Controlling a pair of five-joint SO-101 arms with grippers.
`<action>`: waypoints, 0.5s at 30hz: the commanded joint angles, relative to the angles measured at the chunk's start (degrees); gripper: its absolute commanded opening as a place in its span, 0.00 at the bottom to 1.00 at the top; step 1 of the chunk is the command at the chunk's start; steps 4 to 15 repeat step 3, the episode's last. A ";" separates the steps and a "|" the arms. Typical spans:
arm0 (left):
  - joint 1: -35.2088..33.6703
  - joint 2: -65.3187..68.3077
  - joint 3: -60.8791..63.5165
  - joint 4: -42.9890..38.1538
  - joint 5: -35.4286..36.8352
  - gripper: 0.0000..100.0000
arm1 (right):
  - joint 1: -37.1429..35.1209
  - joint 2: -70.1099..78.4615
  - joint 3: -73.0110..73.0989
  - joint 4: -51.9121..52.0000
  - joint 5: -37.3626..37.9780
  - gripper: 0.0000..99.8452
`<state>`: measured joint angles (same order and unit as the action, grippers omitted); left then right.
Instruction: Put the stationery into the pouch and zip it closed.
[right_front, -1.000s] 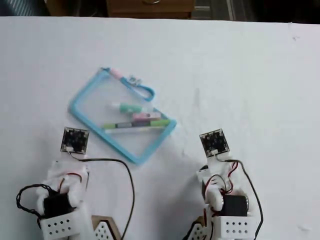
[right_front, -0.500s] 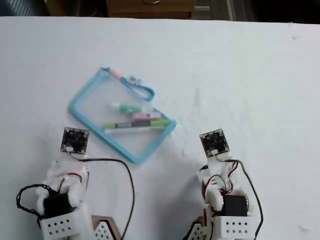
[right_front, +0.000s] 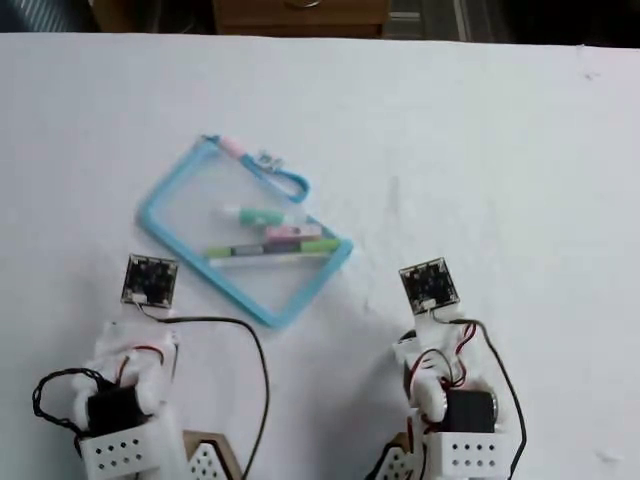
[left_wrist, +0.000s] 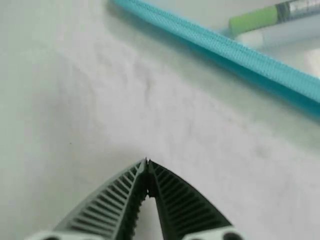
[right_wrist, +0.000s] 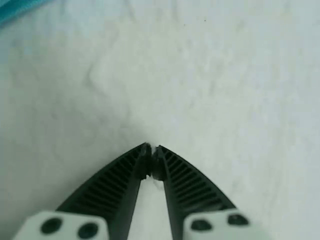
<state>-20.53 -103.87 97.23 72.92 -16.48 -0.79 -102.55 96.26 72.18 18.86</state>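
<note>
- Left claw (left_wrist: 147, 165) pressed together at the lower left, over the desk (right_front: 500, 150); the blue-edged pouch (right_front: 205, 265) lies just up and right of it
- The pouch's long axis runs upper left to lower right, with the pens (right_front: 270, 245) inside
- Right claw (right_wrist: 151, 150) is likewise closed and sits farther off, so the left looks better placed

White arms (right_front: 125, 400), black cables (right_front: 266, 385); left gripper (left_wrist: 147, 163) grey-ribbed, right gripper (right_wrist: 150, 149) black-ribbed

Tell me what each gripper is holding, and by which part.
Nothing is held. The left gripper and the right gripper are both shut on nothing over the table, apart from the pouch.
</note>
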 joint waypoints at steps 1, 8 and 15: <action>0.22 -0.13 -0.26 0.26 -0.26 0.03 | -0.22 -0.22 0.62 0.31 0.09 0.02; 0.22 -0.13 -0.26 0.26 -0.26 0.03 | -0.22 -0.22 0.62 0.31 0.09 0.02; 0.22 -0.13 -0.26 0.26 -0.26 0.03 | -0.22 -0.22 0.62 0.31 0.09 0.02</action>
